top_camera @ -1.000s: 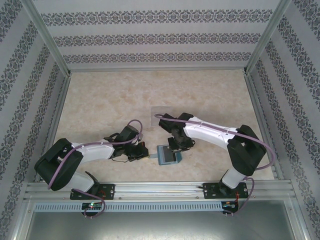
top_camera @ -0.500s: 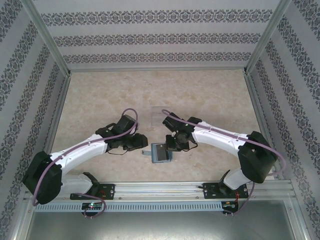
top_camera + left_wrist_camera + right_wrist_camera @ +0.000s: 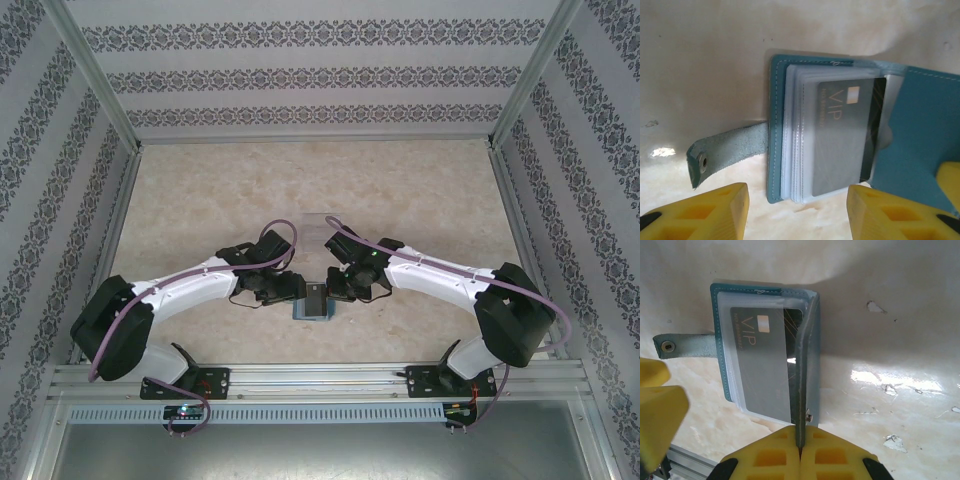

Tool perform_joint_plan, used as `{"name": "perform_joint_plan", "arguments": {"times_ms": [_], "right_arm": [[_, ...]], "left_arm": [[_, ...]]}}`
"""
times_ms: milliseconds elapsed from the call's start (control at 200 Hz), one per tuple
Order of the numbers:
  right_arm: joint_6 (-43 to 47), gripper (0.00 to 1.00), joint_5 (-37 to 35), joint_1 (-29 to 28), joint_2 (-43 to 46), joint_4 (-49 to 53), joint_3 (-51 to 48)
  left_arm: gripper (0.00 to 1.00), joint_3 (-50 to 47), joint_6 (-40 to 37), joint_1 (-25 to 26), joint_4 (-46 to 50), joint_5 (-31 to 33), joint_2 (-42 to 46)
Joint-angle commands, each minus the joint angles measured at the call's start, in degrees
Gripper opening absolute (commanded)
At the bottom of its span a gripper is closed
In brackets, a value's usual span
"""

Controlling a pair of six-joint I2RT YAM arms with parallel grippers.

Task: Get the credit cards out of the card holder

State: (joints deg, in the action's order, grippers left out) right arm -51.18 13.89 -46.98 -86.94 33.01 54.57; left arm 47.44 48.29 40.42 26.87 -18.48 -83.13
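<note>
R gripper [image 3: 800,442] is pinching the card holder's [image 3: 810,355] raised flap btw clenched fingers. L gripper [image 3: 797,212] is hanging released, its fingers [image 3: 715,210] straddling the holder's near edge. Counting 1 holder and 1 credit card [image 3: 840,145], grey VIP with dark end strip, in clear sleeves. L wrist cam is showing the sleeve stack [image 3: 792,135] + strap tab [image 3: 735,147]; R wrist cam is showing the flap edge-on.
</note>
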Motion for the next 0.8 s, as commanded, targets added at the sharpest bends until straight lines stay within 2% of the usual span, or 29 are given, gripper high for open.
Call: {"name": "perform_joint_plan", "arguments": {"times_ms": [0, 295, 560, 645, 794], "right_arm": [[-0.96, 0.03, 1.21, 0.2, -0.32, -2.41, -1.24], [-1.37, 0.03, 2.73, 0.43, -0.57, -6.97, -3.82], [0.76, 0.05, -1.1, 1.37, 0.14, -2.72, -4.66], [2.23, 0.09, -4.26, 1.68, -0.14, 0.65, -4.06], [4.28, 0.3, -9.9, 1.71, -1.54, 5.93, -2.5]], "left_arm": [[0.56, -0.01, -1.09, 0.89, -3.07, -1.41, -1.7], [0.58, -0.57, -2.28, 1.16, -5.8, -2.44, -5.94], [0.52, -0.42, -3.98, 1.16, -2.91, 0.85, -8.6], [0.51, -0.78, -3.81, 1.15, -3.36, 0.8, -9.02], [0.5, -1.71, -3.23, 1.15, -4.19, 0.41, -9.07]]}}
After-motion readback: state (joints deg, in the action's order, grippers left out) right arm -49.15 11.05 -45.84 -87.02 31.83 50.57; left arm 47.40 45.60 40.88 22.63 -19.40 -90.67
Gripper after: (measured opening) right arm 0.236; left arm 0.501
